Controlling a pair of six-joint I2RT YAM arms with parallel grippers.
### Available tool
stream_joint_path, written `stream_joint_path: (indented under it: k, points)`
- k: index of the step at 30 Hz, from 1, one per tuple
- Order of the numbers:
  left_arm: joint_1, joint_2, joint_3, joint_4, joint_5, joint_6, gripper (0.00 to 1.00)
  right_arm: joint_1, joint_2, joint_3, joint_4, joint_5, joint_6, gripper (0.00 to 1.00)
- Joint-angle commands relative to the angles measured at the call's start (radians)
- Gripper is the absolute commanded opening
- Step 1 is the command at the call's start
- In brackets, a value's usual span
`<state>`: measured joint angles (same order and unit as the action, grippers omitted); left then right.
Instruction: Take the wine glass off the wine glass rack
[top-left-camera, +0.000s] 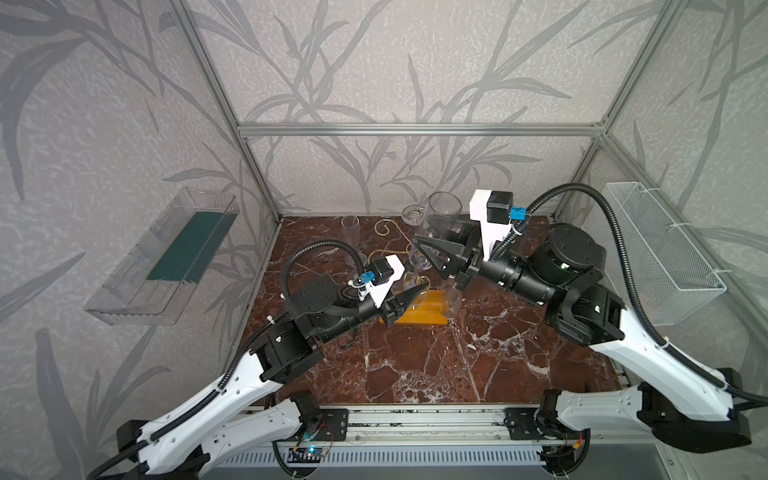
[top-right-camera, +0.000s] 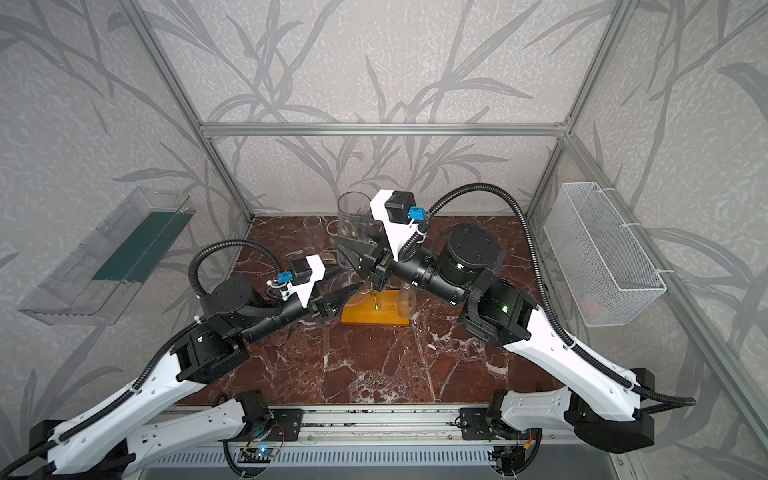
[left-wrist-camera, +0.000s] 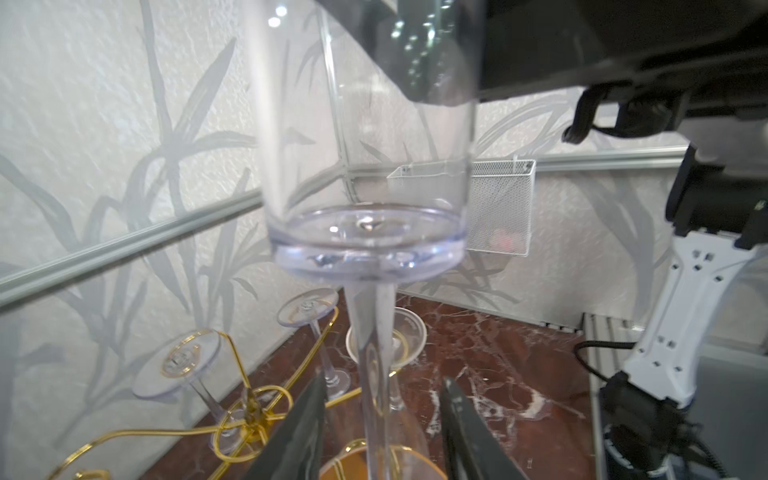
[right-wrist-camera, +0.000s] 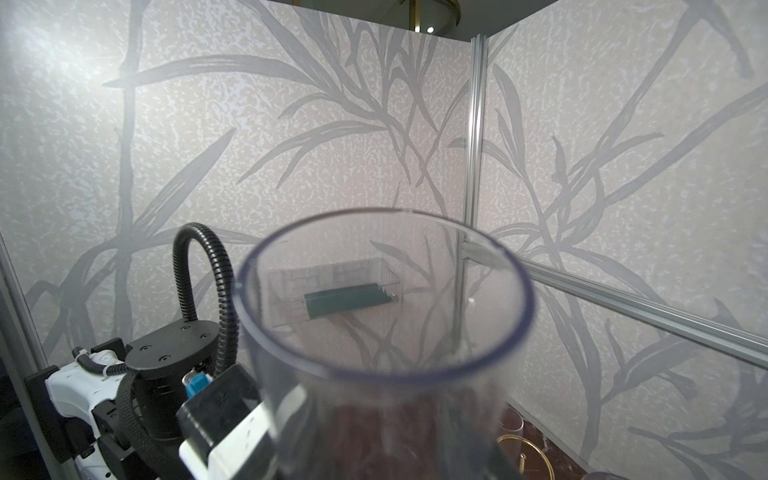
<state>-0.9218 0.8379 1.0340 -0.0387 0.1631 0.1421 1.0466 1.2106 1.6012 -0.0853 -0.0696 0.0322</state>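
Mostly done, by my reading: wine glass (top-left-camera: 442, 210) hangs upright, rim up, above the wine glass rack (top-left-camera: 419, 313), apparently free of its arms. Left: carry it clear, set it down. Over the rack, right gripper (top-left-camera: 426, 251) reaches in roughly level, fingers clamped across the bowl. Lower, beside the rack, left gripper (left-wrist-camera: 382, 415) has fingers spread either side of the stem, not touching.

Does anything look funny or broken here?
Nothing is broken or spilled. One wine glass is mouth-up, gripped by the right claw, while another stands upright on the table and the rest hang upside down on the rack.
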Motion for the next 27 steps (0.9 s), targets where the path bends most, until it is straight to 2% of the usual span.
stream_joint_path:
  k: [1,4,7,12,16,18,21,27]
  points:
    - [-0.003,-0.048,-0.003,0.058,-0.023,0.011,0.54,-0.014,-0.047,0.018,0.023,-0.003,-0.07,0.34]
    - [-0.003,-0.079,-0.007,0.046,-0.037,0.009,0.57,-0.052,-0.061,0.063,-0.032,0.027,-0.163,0.34]
    - [-0.003,-0.118,-0.021,0.037,-0.064,0.004,0.58,-0.063,-0.078,0.084,-0.058,0.104,-0.316,0.34]
    - [-0.004,-0.172,-0.058,0.057,-0.103,-0.011,0.58,-0.072,-0.105,0.03,0.041,0.325,-0.594,0.3]
    - [-0.003,-0.185,-0.05,0.025,-0.117,-0.013,0.58,-0.098,-0.116,-0.03,0.144,0.396,-0.792,0.3]
    - [-0.003,-0.192,-0.052,0.016,-0.127,-0.016,0.58,-0.12,-0.127,-0.073,0.204,0.423,-0.851,0.3]
    - [-0.003,-0.204,-0.063,0.015,-0.143,-0.018,0.58,-0.172,-0.155,-0.173,0.299,0.441,-0.882,0.3]
    - [-0.003,-0.217,-0.067,-0.011,-0.173,-0.009,0.58,-0.332,-0.221,-0.354,0.353,0.439,-0.739,0.29]
